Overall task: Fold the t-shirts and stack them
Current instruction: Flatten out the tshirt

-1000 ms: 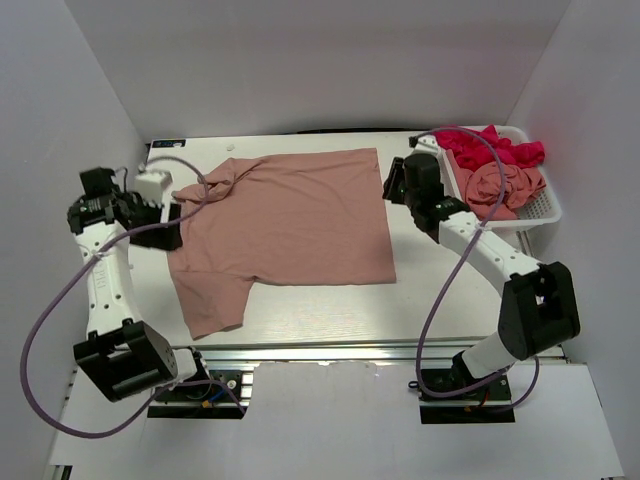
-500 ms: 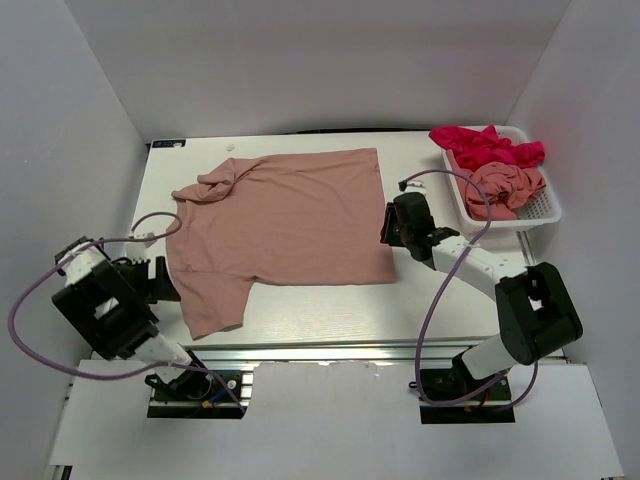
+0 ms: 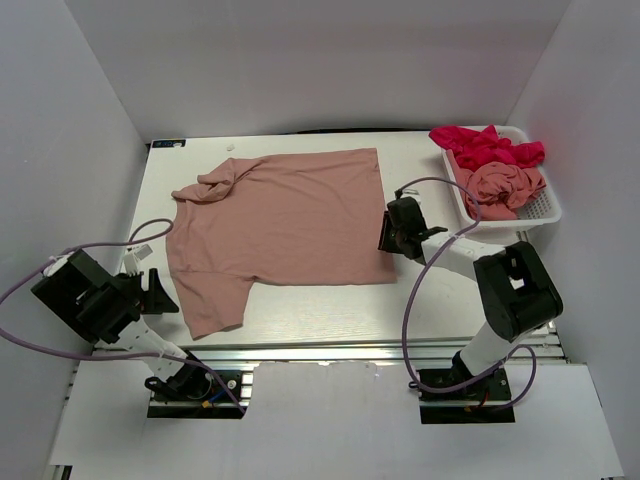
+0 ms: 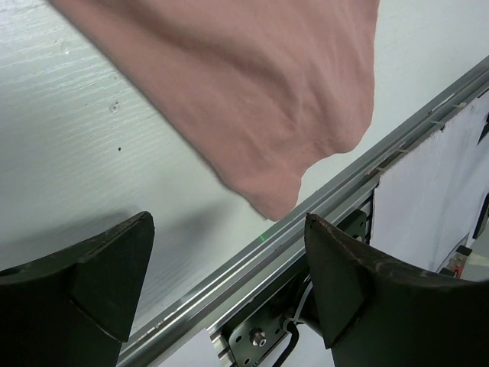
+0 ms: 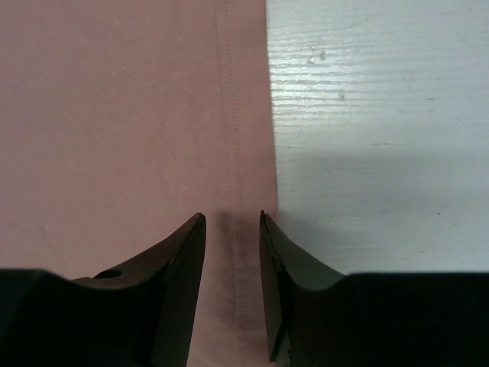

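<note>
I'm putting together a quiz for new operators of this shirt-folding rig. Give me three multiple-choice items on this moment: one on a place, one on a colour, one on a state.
1. Where does the white mesh plastic basket stand on the white table?
A. far right corner
B. near left corner
C. centre

2. What colour is the short-sleeved cotton t-shirt spread flat on the table?
A. blue
B. dusty salmon-pink
C. white

3. How do the left arm's fingers stand?
A. clamped on a sleeve
B. shut, empty
C. wide apart, empty

Answers:
1 A: the top view shows it at the table's far right edge.
2 B: both the top view and the wrist views show pink cloth.
3 C: the left wrist view shows a broad gap with nothing gripped in it.
</note>
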